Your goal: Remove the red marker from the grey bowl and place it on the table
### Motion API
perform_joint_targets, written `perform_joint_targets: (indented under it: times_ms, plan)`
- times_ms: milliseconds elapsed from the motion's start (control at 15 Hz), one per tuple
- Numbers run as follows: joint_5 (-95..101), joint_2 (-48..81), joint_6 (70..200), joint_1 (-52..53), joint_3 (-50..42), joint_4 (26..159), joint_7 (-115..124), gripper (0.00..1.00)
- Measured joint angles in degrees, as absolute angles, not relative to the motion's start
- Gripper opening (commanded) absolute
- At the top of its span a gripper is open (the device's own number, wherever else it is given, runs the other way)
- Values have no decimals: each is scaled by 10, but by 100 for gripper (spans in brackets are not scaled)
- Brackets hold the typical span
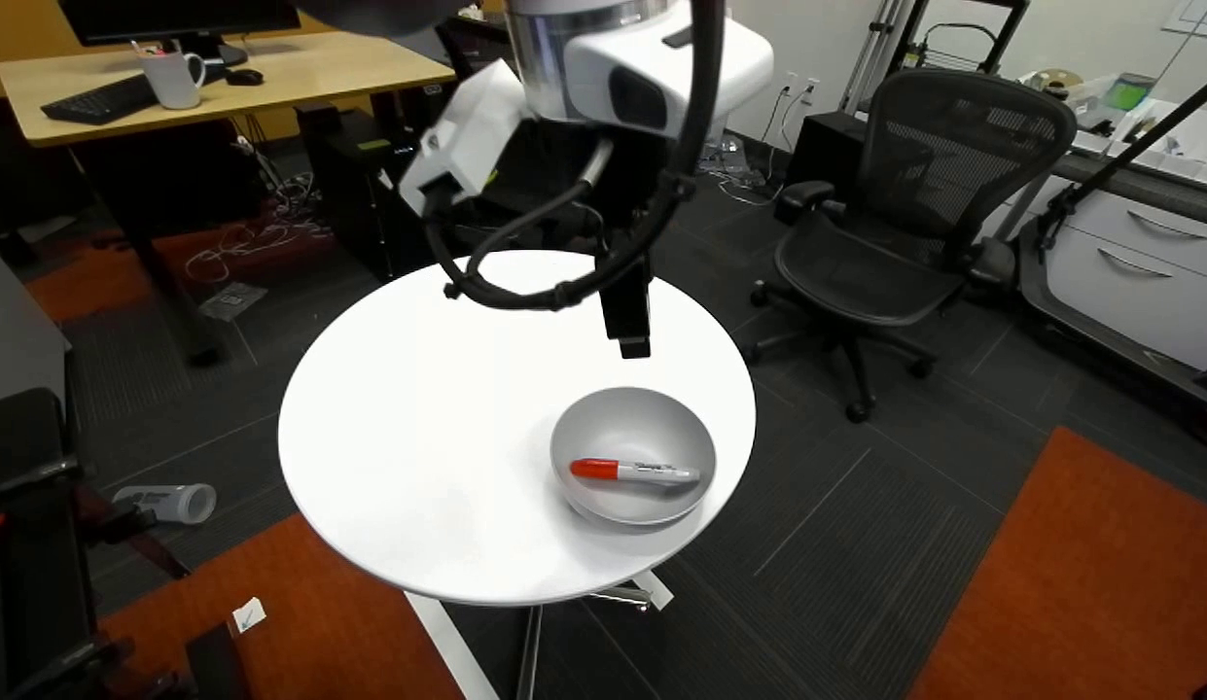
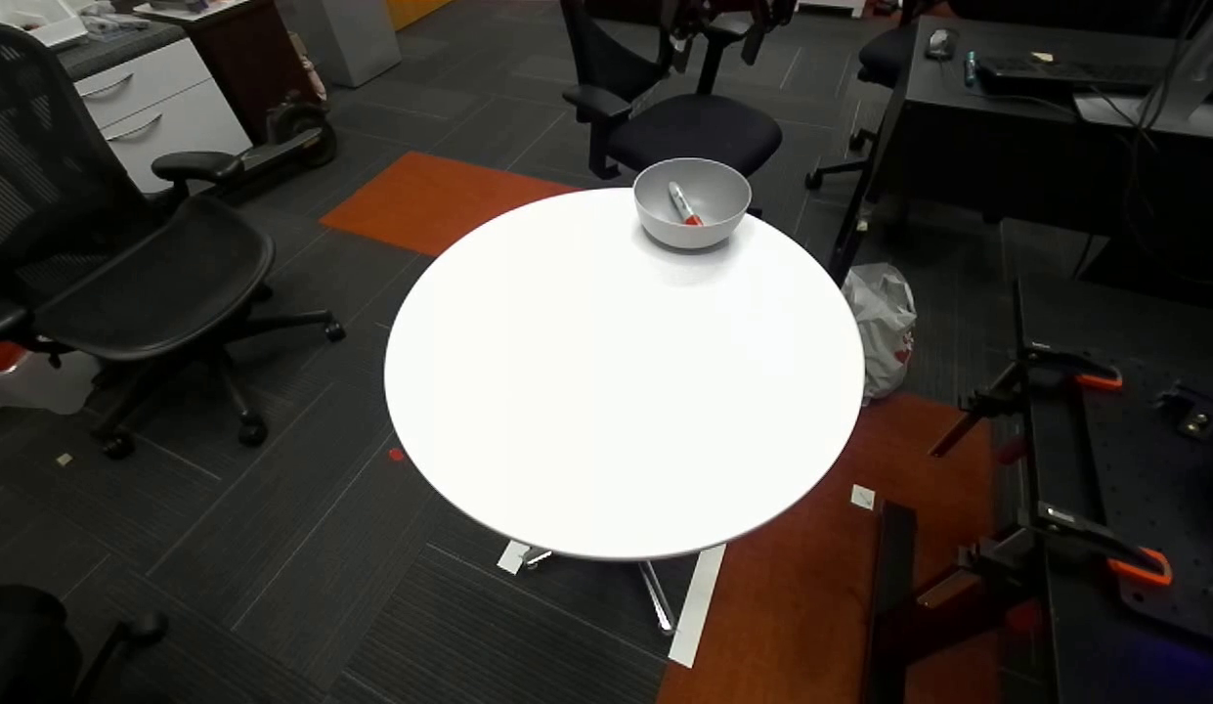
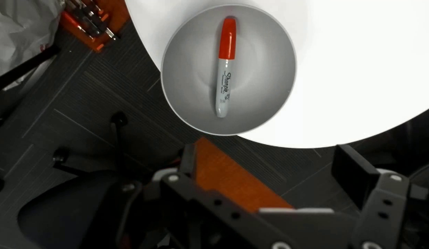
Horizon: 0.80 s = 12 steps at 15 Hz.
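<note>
Gripper (image 3: 269, 162) spread wide and empty, I'd guess I'm at the approach, red marker (image 3: 225, 71) lying in the grey bowl (image 3: 271, 79), so next I should center over it, drop and pinch crosswise.

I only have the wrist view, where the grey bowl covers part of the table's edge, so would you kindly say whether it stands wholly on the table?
Observer: In an exterior view, the white table shows all around the grey bowl, so the bowl seems to stand wholly on it.
Operator: Thank you; does anything hang near the gripper, out of my sight?
Observer: Yes, in an exterior view a black cable loops near it, its lowest bend higher in the picture than the fingertips.
</note>
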State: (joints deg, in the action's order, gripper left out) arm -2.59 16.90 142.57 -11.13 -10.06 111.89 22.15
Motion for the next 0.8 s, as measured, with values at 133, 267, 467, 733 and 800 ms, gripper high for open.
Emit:
perform_joint_targets:
  times_ms: [133,267,467,733,800]
  plan:
    - [-26,201,1379,-111,-107,1088,230,100]
    - [-26,226,1318,-111,-109,1063,231,100]
    - [-26,241,1287,-111,-110,1050,230,100]
    - [-26,241,1287,-111,-110,1050,230,100]
    - [-26,241,1287,-111,-110,1050,230,100]
